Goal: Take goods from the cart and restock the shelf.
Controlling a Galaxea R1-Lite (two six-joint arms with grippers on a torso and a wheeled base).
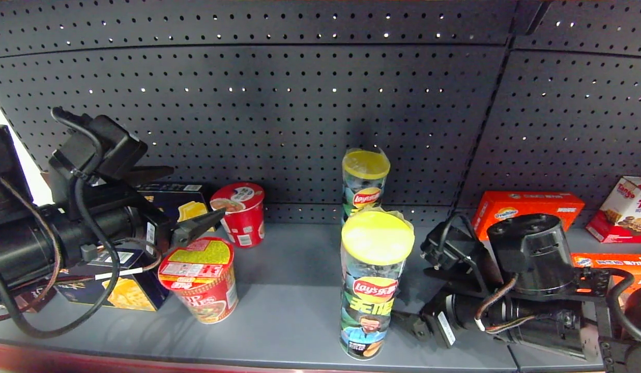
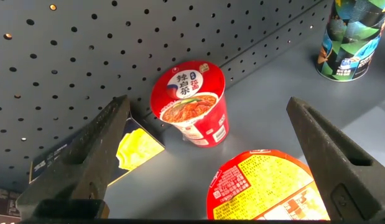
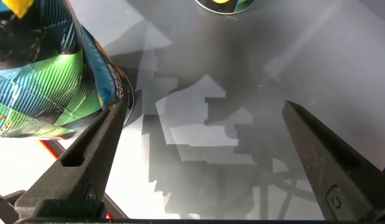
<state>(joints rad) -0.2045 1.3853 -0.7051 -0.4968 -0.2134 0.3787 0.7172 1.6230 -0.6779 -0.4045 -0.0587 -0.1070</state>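
The tall cylindrical chip can (image 1: 375,285), glossy-wrapped with a yellow plastic lid, stands upright near the front of the grey metal shelf (image 1: 289,290). Just beside it is the right gripper (image 3: 203,107), jaws spread and empty. The left gripper (image 2: 208,102), likewise spread, hovers over a foil-lidded noodle cup (image 1: 201,280).

We're in a shop aisle here: a grey metal shelf (image 1: 289,290) backed by a dark perforated panel (image 1: 279,103), classic retail racking. Sealed, printed stock stands along it: a tall crisp can (image 1: 375,290) with a second can (image 1: 364,189) behind, a front noodle cup (image 1: 201,282), a rear noodle cup (image 1: 240,212), an orange carton (image 1: 527,207), a biscuit box (image 1: 628,207).
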